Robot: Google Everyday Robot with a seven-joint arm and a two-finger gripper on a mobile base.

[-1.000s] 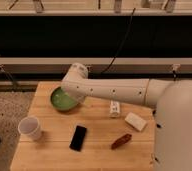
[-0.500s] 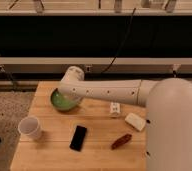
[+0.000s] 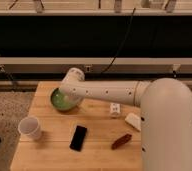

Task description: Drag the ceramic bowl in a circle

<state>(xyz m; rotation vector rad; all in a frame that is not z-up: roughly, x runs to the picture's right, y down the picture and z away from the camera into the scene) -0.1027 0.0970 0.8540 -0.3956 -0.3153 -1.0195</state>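
Gripper (image 3: 65, 95): at ceramic bowl (image 3: 57, 100), left of centre, mostly masked by arm (image 3: 104, 91). Bowl's right part is covered by the same arm. Robot body (image 3: 169, 125) cut off by right and bottom edges. Small white item (image 3: 115, 108) below arm: too blurred to identify. Table (image 3: 44, 155) cut off at bottom edge.
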